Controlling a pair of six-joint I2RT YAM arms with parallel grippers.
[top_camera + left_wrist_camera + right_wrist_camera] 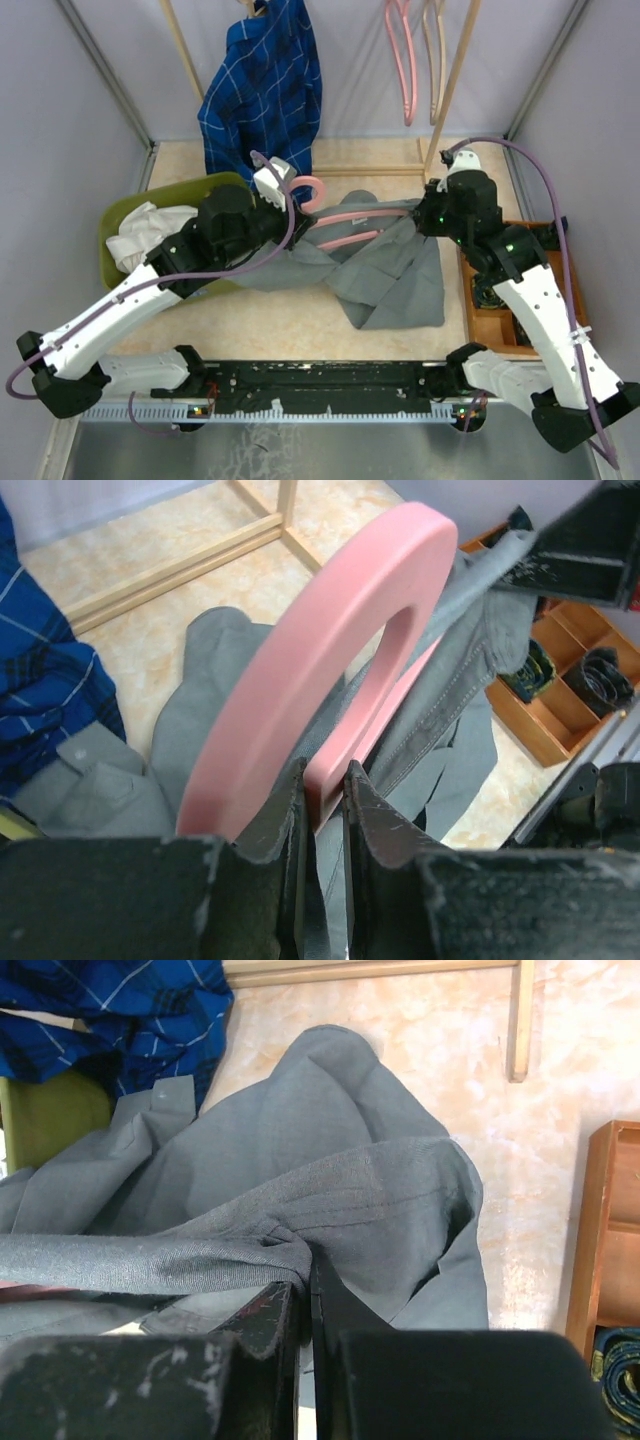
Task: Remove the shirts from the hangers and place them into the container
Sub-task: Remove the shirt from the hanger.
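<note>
While our left gripper [322, 780] clamps the pink hanger [300, 650], our right gripper [305, 1282] pinches shut on the grey shirt [330, 1140], lying right of the olive-green container [118, 215].

Left arm [110, 300], right arm [545, 305]: white shells, black joints, looping purple cables; jaws scuffed black.

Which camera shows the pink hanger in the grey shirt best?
Top view: the pink hanger shows hook and both arms entering the grey shirt. Left wrist shows only its hook in the left gripper and part of an arm; right wrist, just shirt.
</note>
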